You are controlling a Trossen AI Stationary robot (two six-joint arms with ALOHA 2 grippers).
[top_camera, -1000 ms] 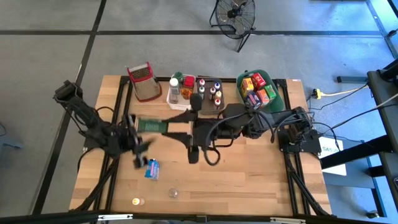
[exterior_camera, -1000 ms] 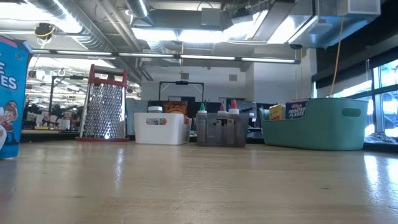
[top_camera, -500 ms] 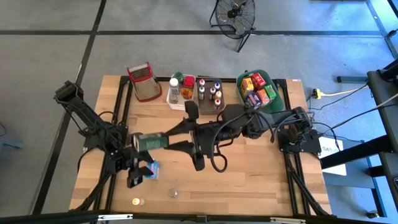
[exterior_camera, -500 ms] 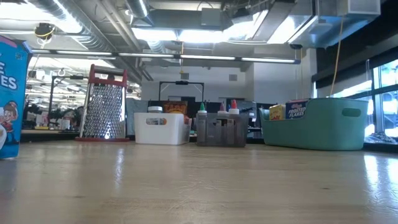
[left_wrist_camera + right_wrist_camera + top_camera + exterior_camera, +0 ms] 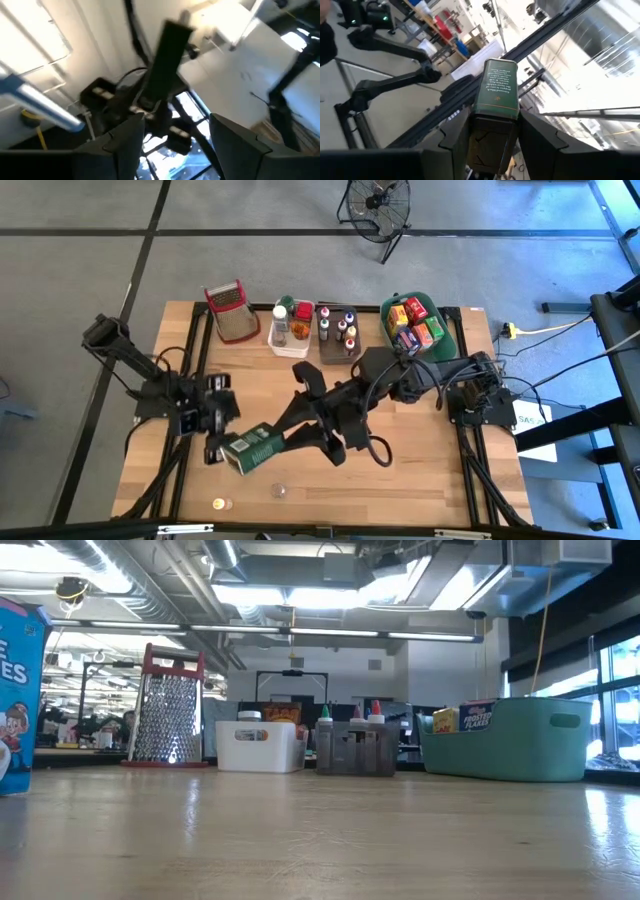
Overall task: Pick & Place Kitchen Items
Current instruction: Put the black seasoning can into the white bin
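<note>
The right hand (image 5: pixel 285 440) grips a green tin (image 5: pixel 252 448), its two fingers clamped on the tin's end; the right wrist view shows the green tin (image 5: pixel 497 91) standing out from between those fingers, label facing the camera. Taking the white bin (image 5: pixel 289 332) at the back of the wooden surface (image 5: pixel 420 460) as the landmark, the held tin is well in front of it, toward the front-left part of the surface, lying roughly level. It is held high above the wood, not touching it.

The left hand (image 5: pixel 218 438) is just beside the tin's free end, on the side away from the white bin's neighbour bins. Its fingers (image 5: pixel 235 145) stand apart with nothing between them.

Next to the white bin, on one side, stands a metal grater (image 5: pixel 231 310) with a red top; on the other side is a grey bin (image 5: pixel 341 332) holding small bottles with coloured caps, and beyond that a green bin (image 5: pixel 432 315) with little red and orange boxes. Jars stand in the white bin itself.

In the low view a blue carton (image 5: pixel 18 695) stands on the surface, far forward of the white bin (image 5: pixel 260 745).
</note>
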